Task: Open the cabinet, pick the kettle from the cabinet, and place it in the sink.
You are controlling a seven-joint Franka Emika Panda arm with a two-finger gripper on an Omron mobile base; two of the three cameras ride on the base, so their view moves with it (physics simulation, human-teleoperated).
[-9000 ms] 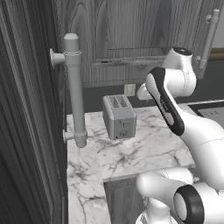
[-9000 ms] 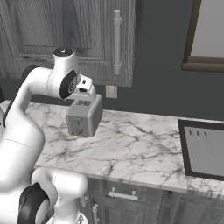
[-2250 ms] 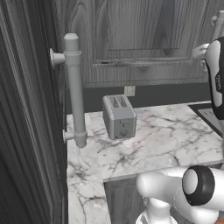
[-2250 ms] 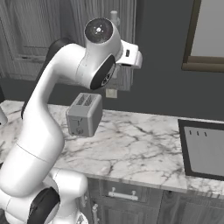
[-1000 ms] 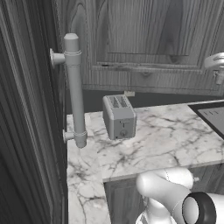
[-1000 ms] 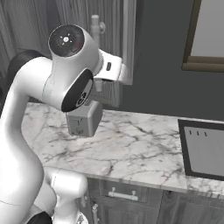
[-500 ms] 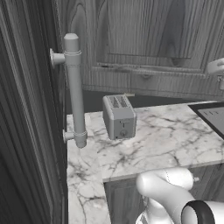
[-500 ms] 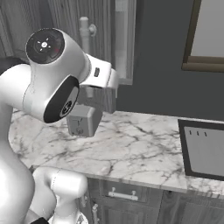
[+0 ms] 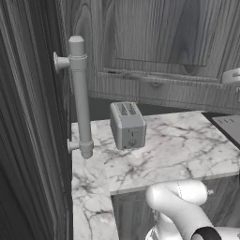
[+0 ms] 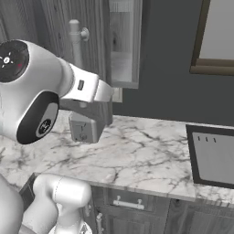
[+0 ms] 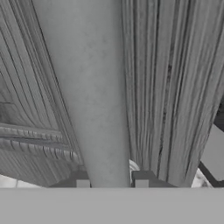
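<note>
gripper (image 11: 111,177) clamps handle (image 11: 87,87) | smooth cylinder (grey) | cabinet (image 11: 175,87) wood-grained

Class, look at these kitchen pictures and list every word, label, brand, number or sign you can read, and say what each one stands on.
No readable text stands anywhere in these pictures.
Toaster: small round marks on its front, no lettering to read.
Robot arm: tiny coloured marks on a dark joint cap and a small dark mark on the white link, too small to read.
Cabinet, its bar handle and the marble counter: plain, no signs.
</note>
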